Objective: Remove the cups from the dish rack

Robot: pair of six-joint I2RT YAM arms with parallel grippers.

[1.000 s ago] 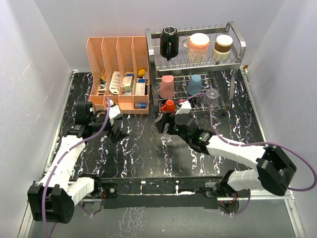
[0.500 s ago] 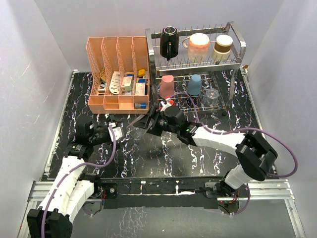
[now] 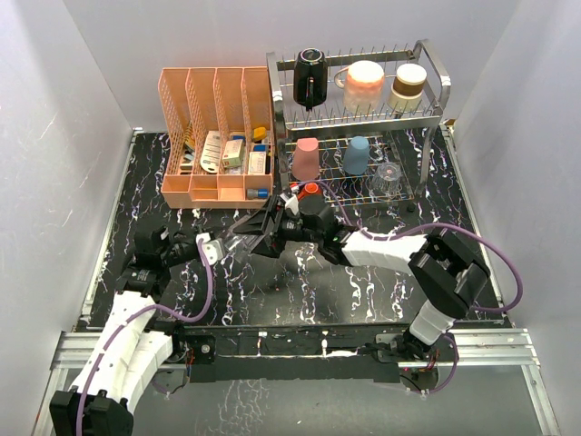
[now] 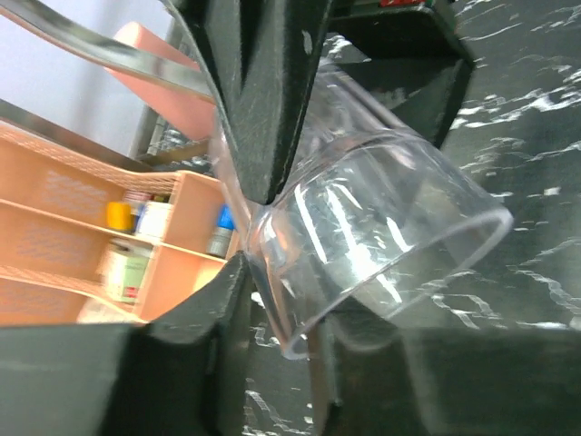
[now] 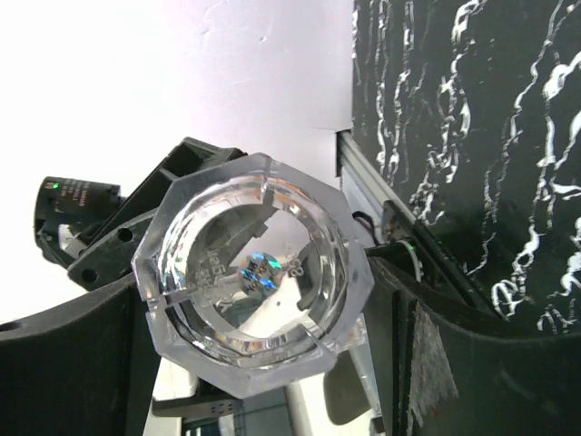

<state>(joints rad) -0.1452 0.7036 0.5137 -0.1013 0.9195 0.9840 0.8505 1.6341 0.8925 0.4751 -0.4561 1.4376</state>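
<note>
A clear glass [image 3: 241, 238] hangs over the table between both arms, lying on its side. My right gripper [image 3: 269, 224] is shut on its octagonal base [image 5: 238, 227], which fills the right wrist view between the fingers [image 5: 427, 345]. My left gripper [image 3: 218, 246] is shut on the wall at the glass's rim [image 4: 381, 236], one finger inside and one outside. The dish rack [image 3: 434, 65] holds a black mug [image 3: 309, 77], a peach mug [image 3: 365, 82] and a tan cup [image 3: 408, 86] on top. A pink tumbler [image 3: 306, 159], blue tumbler [image 3: 356, 154], second clear glass [image 3: 388, 177] and orange-red cup [image 3: 310, 189] sit below.
A peach-orange organizer [image 3: 218, 136] with boxes and bottles stands left of the rack, and shows behind the glass in the left wrist view [image 4: 82, 227]. White walls close in the black marbled table [image 3: 272, 291] on three sides.
The right arm swung left from the rack front, carrying the clear glass. The left gripper turned in place and closed from wide open onto the rim.
</note>
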